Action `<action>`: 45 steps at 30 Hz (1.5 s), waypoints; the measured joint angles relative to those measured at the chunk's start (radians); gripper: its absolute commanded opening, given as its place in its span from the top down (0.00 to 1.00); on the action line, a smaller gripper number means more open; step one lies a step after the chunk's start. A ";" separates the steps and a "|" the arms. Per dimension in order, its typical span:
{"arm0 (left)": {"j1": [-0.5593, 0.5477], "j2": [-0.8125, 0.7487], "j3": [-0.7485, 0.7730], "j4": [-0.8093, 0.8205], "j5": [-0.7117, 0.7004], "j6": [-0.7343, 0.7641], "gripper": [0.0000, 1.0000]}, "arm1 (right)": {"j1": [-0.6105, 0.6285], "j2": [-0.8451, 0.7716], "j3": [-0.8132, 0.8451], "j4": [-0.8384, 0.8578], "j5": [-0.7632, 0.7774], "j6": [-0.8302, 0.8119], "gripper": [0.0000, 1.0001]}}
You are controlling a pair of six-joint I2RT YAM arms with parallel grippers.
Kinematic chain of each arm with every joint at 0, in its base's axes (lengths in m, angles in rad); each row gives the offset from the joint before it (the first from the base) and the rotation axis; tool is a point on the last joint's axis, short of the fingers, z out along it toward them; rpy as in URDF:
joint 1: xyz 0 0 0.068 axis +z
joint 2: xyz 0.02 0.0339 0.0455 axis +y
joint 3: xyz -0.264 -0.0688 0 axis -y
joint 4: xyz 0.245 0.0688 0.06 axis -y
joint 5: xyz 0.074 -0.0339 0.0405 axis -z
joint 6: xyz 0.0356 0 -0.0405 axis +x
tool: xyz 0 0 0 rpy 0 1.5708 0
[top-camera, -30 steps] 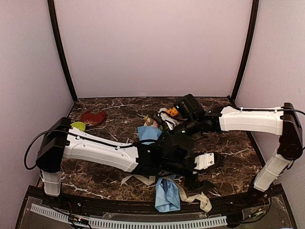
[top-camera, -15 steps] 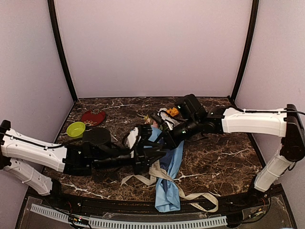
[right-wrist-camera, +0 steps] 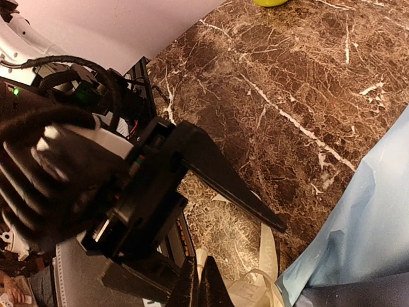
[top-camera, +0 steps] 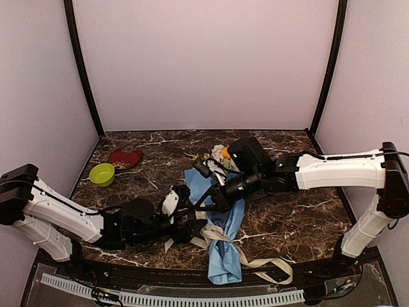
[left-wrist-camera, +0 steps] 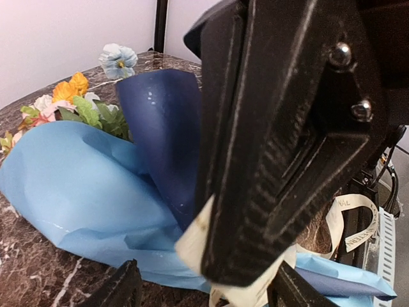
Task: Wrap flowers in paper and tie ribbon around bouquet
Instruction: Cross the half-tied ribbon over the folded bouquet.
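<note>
Cream-beige ribbon (top-camera: 268,264) trails in loose loops along the near edge of the marble table (top-camera: 300,217), crossing the narrow tail of the paper (top-camera: 223,263), which shows its light-blue face. Just beyond, the left gripper (top-camera: 193,224) lies low beside the wrap, jaws spread and holding nothing. The left wrist view shows its fingers set either side of the other claw's tip. The right gripper (top-camera: 214,203) is clenched tight over the waist of the bouquet (top-camera: 235,214), and a cream strip appears nipped at its tips.

The step looks like a hand-over of the ribbon for the tie. To do it well, the right pinch should be firm with the strip taut. The left jaws should close on ribbon alone, close to the right tips and clear of the paper. A navy flap stands loose behind the grip, so a pull along the table is less likely to unroll the cone than a lift.

Farther back the flowers (top-camera: 220,153) poke from the wide end, orange and white heads showing. A green bowl (top-camera: 102,174) and a red dish (top-camera: 124,158) sit close together to the left
</note>
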 measured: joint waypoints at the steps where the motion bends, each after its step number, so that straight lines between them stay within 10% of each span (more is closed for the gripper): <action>1: 0.000 0.028 0.014 0.009 0.002 0.004 0.38 | 0.002 0.000 -0.002 0.001 -0.001 0.003 1.00; 10: 0.000 0.126 0.037 0.125 0.003 0.006 1.00 | 0.007 0.000 -0.011 0.023 -0.003 0.019 0.97; 15: 0.000 0.126 0.019 0.163 0.009 0.000 1.00 | 0.006 -0.005 -0.011 -0.008 0.011 -0.003 0.80; 45: 0.000 0.148 -0.021 0.208 0.027 -0.019 1.00 | -0.005 0.072 -0.106 -0.140 0.112 -0.084 0.77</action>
